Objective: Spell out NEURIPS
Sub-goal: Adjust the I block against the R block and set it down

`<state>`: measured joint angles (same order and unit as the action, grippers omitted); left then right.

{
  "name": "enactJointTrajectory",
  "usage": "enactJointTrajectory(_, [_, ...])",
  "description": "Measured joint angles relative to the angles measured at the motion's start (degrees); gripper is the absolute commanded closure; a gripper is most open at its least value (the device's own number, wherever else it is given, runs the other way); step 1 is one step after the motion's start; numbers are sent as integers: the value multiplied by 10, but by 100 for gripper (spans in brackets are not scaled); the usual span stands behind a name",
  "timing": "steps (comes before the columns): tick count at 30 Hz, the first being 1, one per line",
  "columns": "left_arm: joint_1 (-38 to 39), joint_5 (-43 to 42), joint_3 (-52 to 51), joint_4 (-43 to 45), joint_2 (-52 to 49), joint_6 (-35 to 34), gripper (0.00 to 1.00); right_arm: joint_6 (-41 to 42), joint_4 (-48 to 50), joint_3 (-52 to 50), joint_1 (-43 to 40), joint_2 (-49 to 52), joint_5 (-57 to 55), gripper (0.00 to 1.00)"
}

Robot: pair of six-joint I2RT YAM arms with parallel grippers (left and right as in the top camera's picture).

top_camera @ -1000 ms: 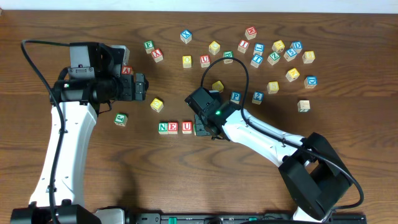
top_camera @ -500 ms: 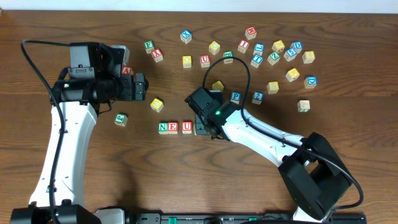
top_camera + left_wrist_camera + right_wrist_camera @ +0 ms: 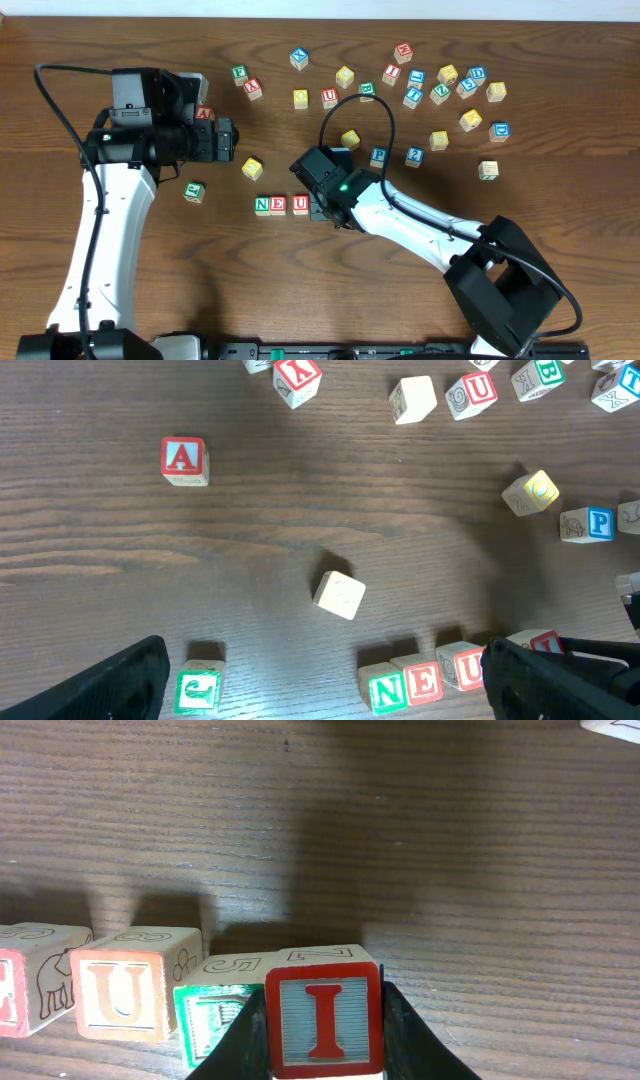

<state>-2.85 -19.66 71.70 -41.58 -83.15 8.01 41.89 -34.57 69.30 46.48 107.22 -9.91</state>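
NEURIPS cubes: green N cube (image 3: 262,205), red E cube (image 3: 279,205) & red U cube (image 3: 300,204) sit side by side in a row near the middle of the wood table (image 3: 580,220), letters readable from overhead. Green R cube (image 3: 215,1012) comes next after U in the right wrist view; from overhead it's hidden under the arm. Right gripper (image 3: 324,1030) is pinched narrow on the red I cube (image 3: 323,1018), one finger on each side face, letter upright toward the cam. I sits just right of R and covers R's right part in that view; whether it rests on the wood or hangs just above, can't tell. Blue P cube (image 3: 379,156) lies loose up-right of the row, near a yellow cube (image 3: 350,138) w/ a letter I can't read. Which of the scattered far-side cubes is S, can't tell. Left gripper (image 3: 225,140) hovers well left of the row, fingers (image 3: 120,680) spread wide. The left wrist view shows a red A cube (image 3: 185,461), a pale blank-faced cube (image 3: 339,594) & a green-letter cube (image 3: 200,690) on the wood.
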Motion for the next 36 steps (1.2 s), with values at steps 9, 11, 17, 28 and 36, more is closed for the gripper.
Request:
enactJointTrajectory(9, [0, 0, 0, 0, 0, 0, 2, 0, -3, 0, 0, 0, -8, 96])
enactJointTrajectory(11, [0, 0, 0, 0, 0, 0, 2, 0, -5, 0, 0, 0, -11, 96])
enactJointTrajectory(17, [0, 0, 0, 0, 0, 0, 2, 0, -7, 0, 0, 0, -15, 97])
enactJointTrajectory(28, [0, 0, 0, 0, 0, 0, 2, -1, -27, 12, 5, 3, -15, 98])
enactJointTrajectory(36, [0, 0, 0, 0, 0, 0, 2, -1, -33, 22, 7, 4, -15, 99])
